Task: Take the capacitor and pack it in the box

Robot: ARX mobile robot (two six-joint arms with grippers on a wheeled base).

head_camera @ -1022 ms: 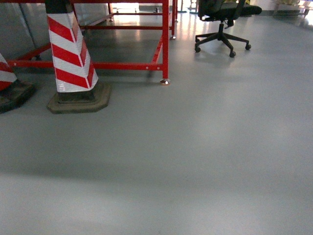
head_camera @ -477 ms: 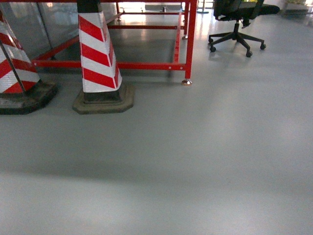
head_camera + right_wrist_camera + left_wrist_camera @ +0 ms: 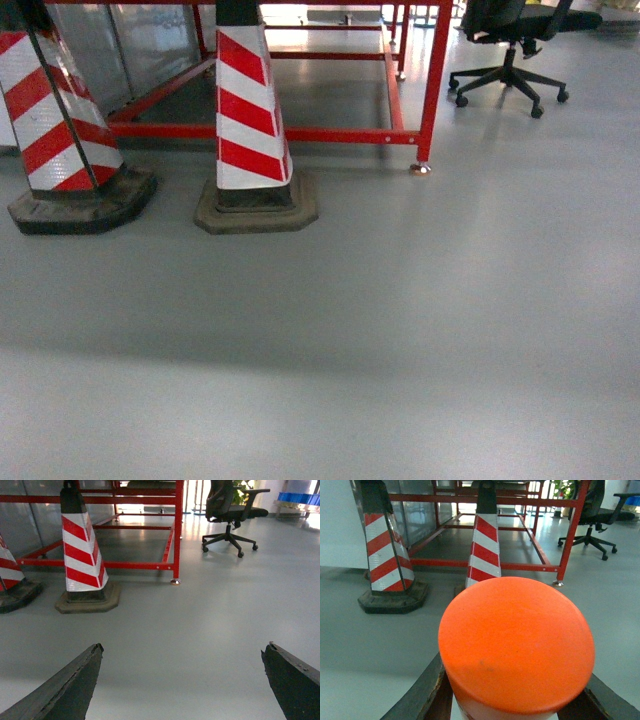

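Note:
In the left wrist view, the capacitor (image 3: 516, 642) fills the lower middle: a thick cylinder with a flat orange top and a pale body below. My left gripper (image 3: 516, 685) is shut on it, with a dark finger pressed against each side. My right gripper (image 3: 185, 645) hangs open over bare grey floor, its two dark fingertips (image 3: 92, 655) far apart with nothing between them. The box is out of view in every frame. Neither gripper shows in the head view.
Two red-and-white striped cones (image 3: 252, 110) (image 3: 60, 110) on dark bases stand ahead on the left. Behind them is a red metal frame (image 3: 432, 90) with a foot on the floor. A black office chair (image 3: 515, 40) is at the far right. Grey floor (image 3: 400, 350) stretches in front.
The head view has swung leftwards: cone, red frame and chair have slid to the right, and a second cone has come fully into sight on the left.

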